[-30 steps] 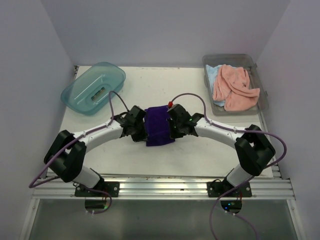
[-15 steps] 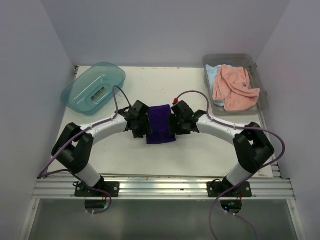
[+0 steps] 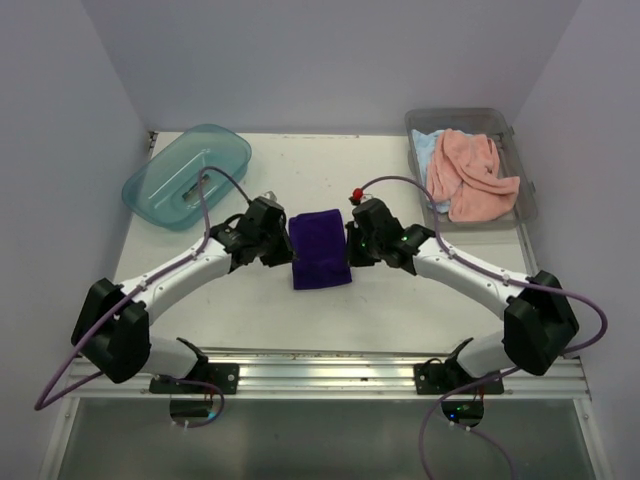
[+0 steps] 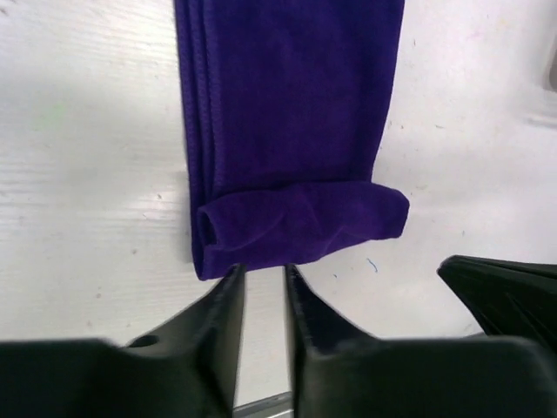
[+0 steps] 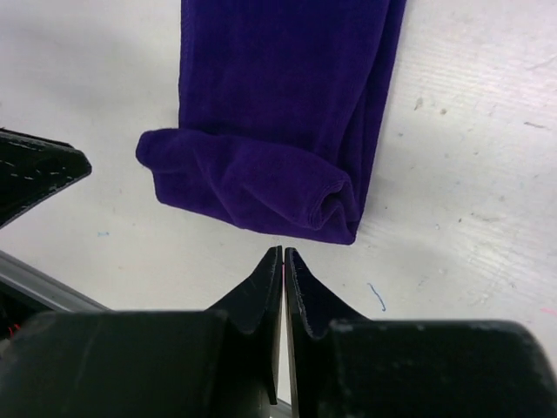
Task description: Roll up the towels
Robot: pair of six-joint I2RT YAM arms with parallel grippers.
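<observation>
The dark purple towel (image 3: 320, 248) lies folded into a narrow strip on the white table (image 3: 400, 300), between the two grippers. One end is turned over into a short roll (image 4: 296, 228), also visible in the right wrist view (image 5: 252, 193). My left gripper (image 4: 263, 272) hovers just short of that roll, its jaws a little apart with only table between them. My right gripper (image 5: 284, 252) hovers at the roll's other corner, fingers pressed together and holding nothing. From above, the left gripper (image 3: 283, 252) and right gripper (image 3: 352, 250) flank the towel. A salmon pink towel (image 3: 470, 175) and a light blue towel (image 3: 428, 150) lie in the grey bin.
The clear grey bin (image 3: 522, 205) stands at the back right. A teal translucent tub (image 3: 188, 175) sits upright at the back left. Purple walls close in the back and both sides. The metal rail (image 3: 320, 375) runs along the near edge.
Both grippers let go of the purple towel, opened wide, then narrowed again. The wrists have shifted slightly toward the far side and both arms have stretched out. The towel stays in place.
</observation>
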